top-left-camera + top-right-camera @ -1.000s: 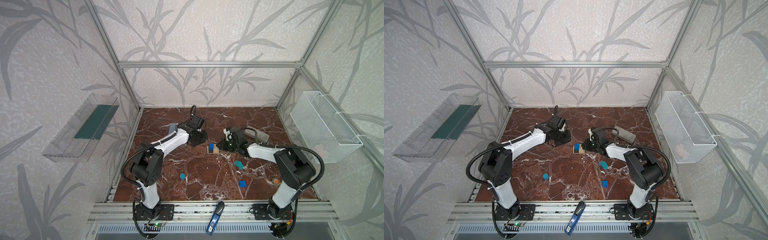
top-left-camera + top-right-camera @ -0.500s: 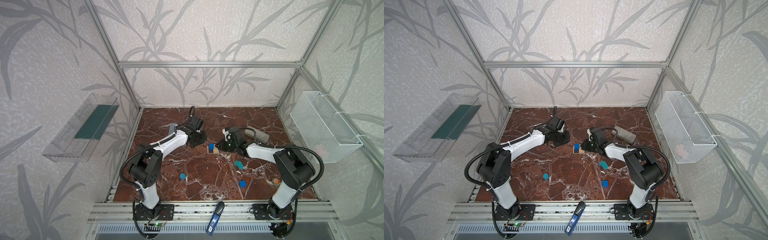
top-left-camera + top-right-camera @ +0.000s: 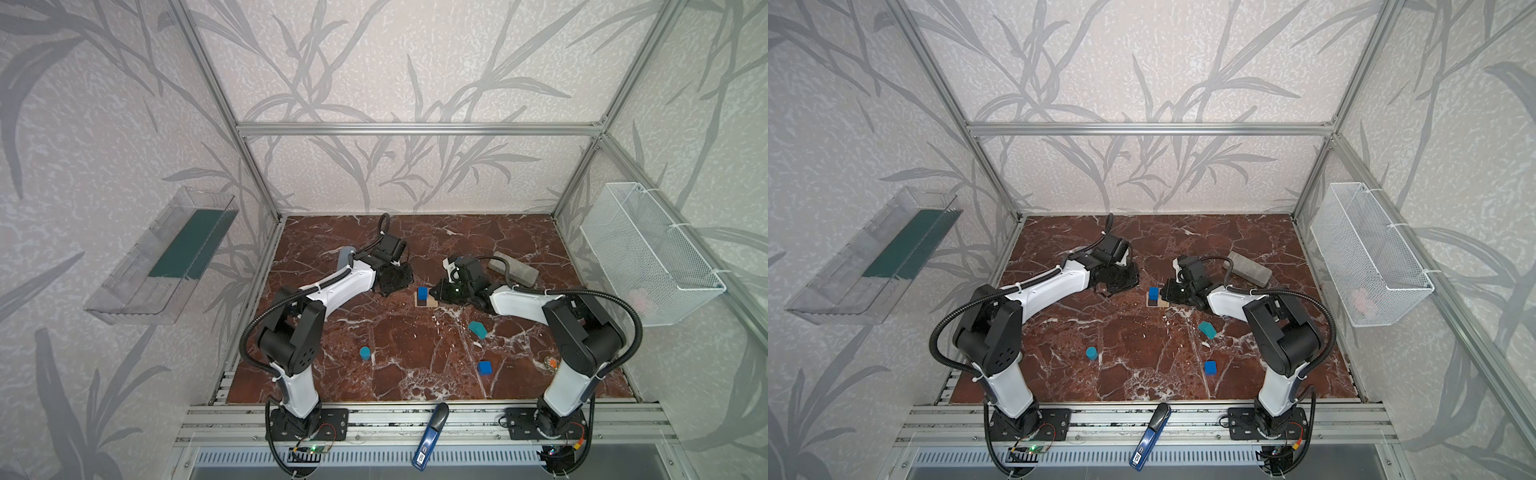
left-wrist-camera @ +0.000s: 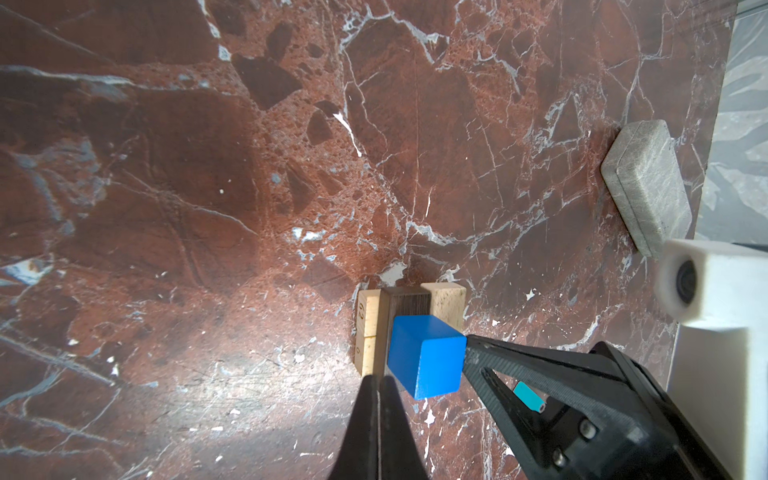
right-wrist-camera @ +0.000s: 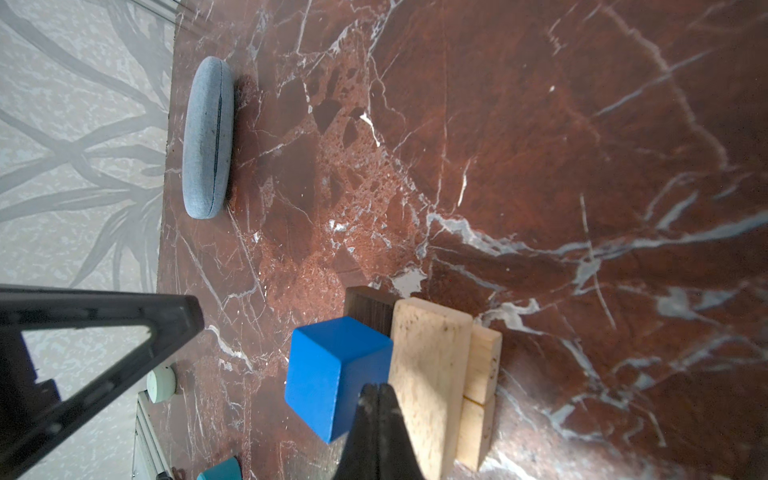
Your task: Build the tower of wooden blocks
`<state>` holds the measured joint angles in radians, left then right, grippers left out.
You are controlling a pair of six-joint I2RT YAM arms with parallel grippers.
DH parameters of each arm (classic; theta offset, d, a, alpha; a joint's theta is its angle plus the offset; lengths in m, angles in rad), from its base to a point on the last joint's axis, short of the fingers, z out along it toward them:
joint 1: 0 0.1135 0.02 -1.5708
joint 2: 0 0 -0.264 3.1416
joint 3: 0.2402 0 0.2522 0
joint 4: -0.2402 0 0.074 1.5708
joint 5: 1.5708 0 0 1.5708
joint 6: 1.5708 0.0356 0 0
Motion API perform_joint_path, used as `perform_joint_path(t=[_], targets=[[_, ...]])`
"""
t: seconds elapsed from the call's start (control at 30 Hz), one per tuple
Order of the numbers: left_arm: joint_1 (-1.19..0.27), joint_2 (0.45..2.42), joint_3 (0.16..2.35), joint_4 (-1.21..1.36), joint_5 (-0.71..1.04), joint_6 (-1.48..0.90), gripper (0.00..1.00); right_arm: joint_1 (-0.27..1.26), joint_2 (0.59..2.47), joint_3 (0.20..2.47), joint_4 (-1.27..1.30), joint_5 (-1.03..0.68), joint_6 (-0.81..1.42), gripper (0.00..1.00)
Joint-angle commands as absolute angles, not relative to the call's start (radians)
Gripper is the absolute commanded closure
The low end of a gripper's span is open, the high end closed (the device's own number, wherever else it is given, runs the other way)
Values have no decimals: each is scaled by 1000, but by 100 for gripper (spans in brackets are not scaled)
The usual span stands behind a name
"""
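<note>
The tower is a flat base of pale bars and a dark bar carrying one blue cube. Left gripper and right gripper flank it, jaws pressed together, empty, apparently to square it up. Blue cylinder, teal house piece and second blue cube lie loose, well apart.

The counter is smooth red-brown marble. The pale bars are raw, matt wood; the dark bar shows fine grain. The blue cube wears smooth satin paint. The grey brick looks stony and rough, the case woven cloth.
</note>
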<state>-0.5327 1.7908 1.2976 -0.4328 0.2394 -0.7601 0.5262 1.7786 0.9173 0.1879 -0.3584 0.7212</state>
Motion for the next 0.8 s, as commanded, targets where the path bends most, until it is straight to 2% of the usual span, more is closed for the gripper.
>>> perform_joint_path(t=[0.0,0.77], targets=[[-531,1760,1284,-427,241,-757,100,534,1788,943,187,-357,716,100],[-531,1761,1282,-424,246,-759,100,540,1802,945,223,-368,724,100]])
